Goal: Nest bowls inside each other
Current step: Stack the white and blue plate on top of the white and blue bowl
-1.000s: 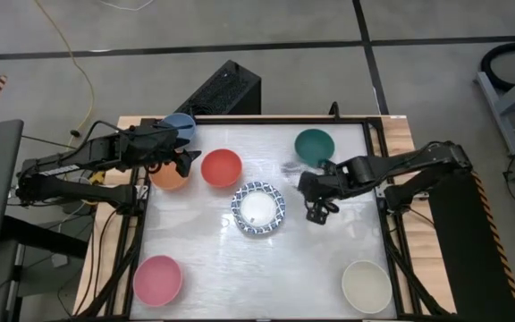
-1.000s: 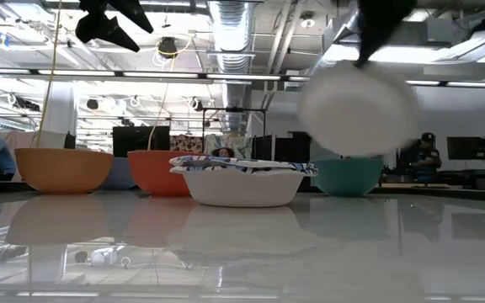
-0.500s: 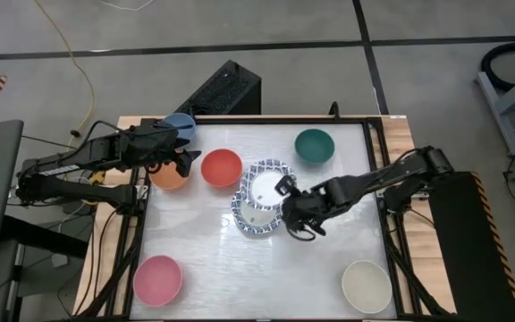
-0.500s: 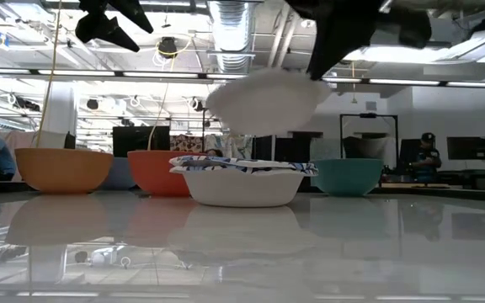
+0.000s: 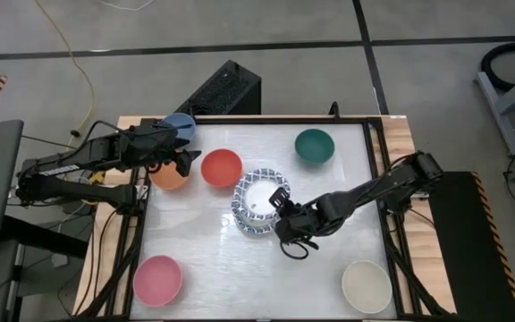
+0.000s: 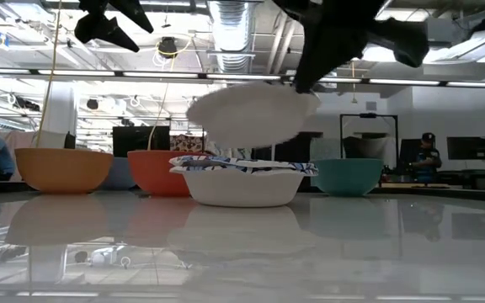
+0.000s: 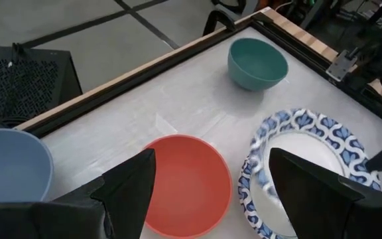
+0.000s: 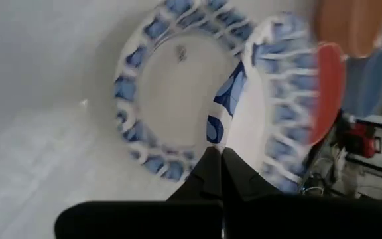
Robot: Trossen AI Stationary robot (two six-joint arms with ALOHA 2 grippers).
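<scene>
My right gripper [image 5: 284,213] is shut on a white bowl with a blue patterned rim [image 5: 263,190], holding it tilted just over more such bowls, seemingly two nested [image 6: 242,181], which stand on the table's middle. The held bowl [image 6: 251,114] hangs a little above them. My left gripper [image 5: 184,161] waits open above the orange bowl [image 5: 168,175] at the far left, touching nothing. Red [image 5: 221,167], green [image 5: 314,146], blue [image 5: 179,123], pink [image 5: 157,279] and cream [image 5: 367,286] bowls stand singly on the table. My right gripper pinches the patterned bowl's rim [image 8: 219,129] between its two fingers, on the side toward the table's right edge. The fingers slant down from the table's right. The bowl is lifted clear and tilted, its hollow facing up and toward the gripper, just above the nested bowls [image 8: 277,99].
The table's wooden frame [image 5: 378,125] runs around the white top. A black box [image 5: 226,89] stands beyond the far edge. Bare tabletop lies at the near middle, between the pink and cream bowls. People sit far off in the room behind.
My right gripper has gone toward the table's left edge and down, rolling its wrist, and stays shut. The patterned bowl came with it from near the green bowl. It has turned from on edge to tilted hollow-up over the nested bowls.
</scene>
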